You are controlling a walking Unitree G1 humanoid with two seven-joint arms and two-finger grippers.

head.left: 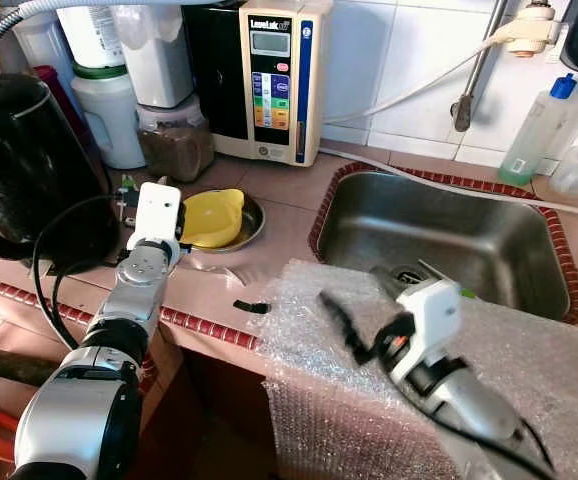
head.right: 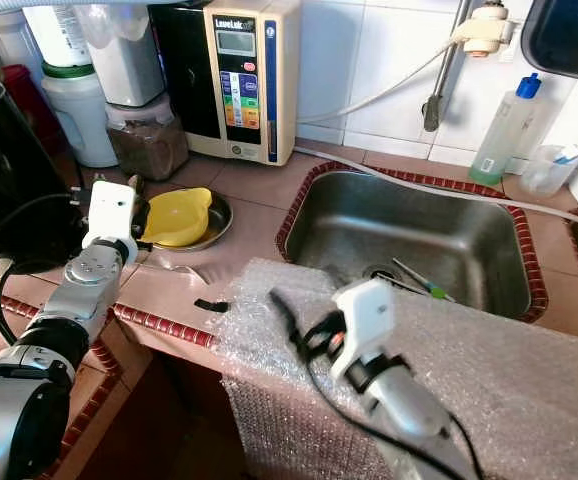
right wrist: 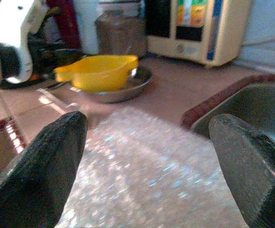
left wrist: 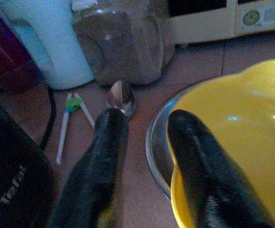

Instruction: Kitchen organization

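Spoon (left wrist: 121,96) lies just beyond left end effector (left wrist: 144,124), fingers apart beside yellow bowl (left wrist: 237,133).

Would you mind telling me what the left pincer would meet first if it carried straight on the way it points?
Probably the clear container with brown contents beyond the left pincer; its other finger overlaps the yellow bowl, though depth is unclear.

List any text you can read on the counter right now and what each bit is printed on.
"LeveLuk": brand at the top of the cream water ionizer against the wall.
"tefal": faint lettering on the black appliance, seen by the left wrist camera.
Ionizer display, coloured button labels and bottom sticker: too small to read.
White container label: blurred, unreadable.
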